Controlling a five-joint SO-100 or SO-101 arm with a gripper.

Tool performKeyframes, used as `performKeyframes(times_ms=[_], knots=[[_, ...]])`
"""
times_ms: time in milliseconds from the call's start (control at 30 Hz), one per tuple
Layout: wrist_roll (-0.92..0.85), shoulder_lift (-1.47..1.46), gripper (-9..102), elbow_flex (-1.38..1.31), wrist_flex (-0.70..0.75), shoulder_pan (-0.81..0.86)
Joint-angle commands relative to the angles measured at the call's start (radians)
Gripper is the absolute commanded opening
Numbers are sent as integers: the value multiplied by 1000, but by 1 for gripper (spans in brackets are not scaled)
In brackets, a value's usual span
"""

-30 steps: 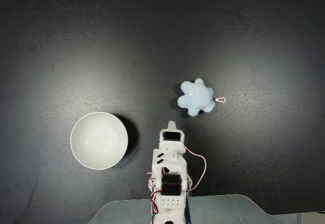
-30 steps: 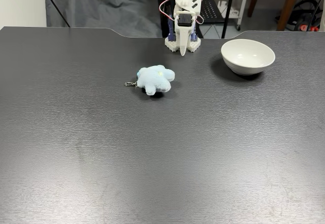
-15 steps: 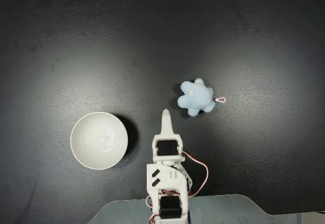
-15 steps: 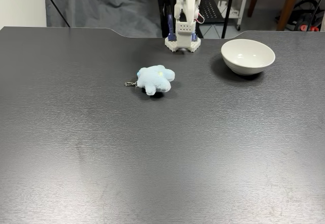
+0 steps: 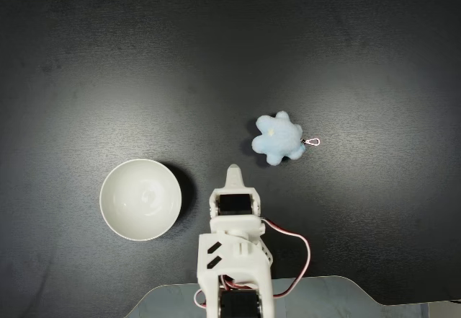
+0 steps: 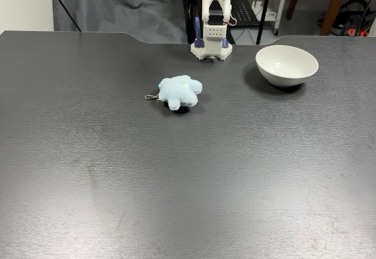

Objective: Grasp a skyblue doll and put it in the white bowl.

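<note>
White plastic tool [image 5: 233,170] points forward near the arm base, fingers seemingly pressed together (holding nothing). Skyblue doll [image 5: 277,138] lies free on the dark bench [image 5: 108,58], apart from the white bowl [image 5: 140,199], so the raised, folded arm must first reach.
</note>
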Motion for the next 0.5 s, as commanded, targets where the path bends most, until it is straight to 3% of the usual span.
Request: performKeyframes(times_ms=[0,267,467], knots=[[-5,-160,-1,-301,101,5],[-51,-334,-1,-565,98,18],[-276,-494,-1,-568,98,238]])
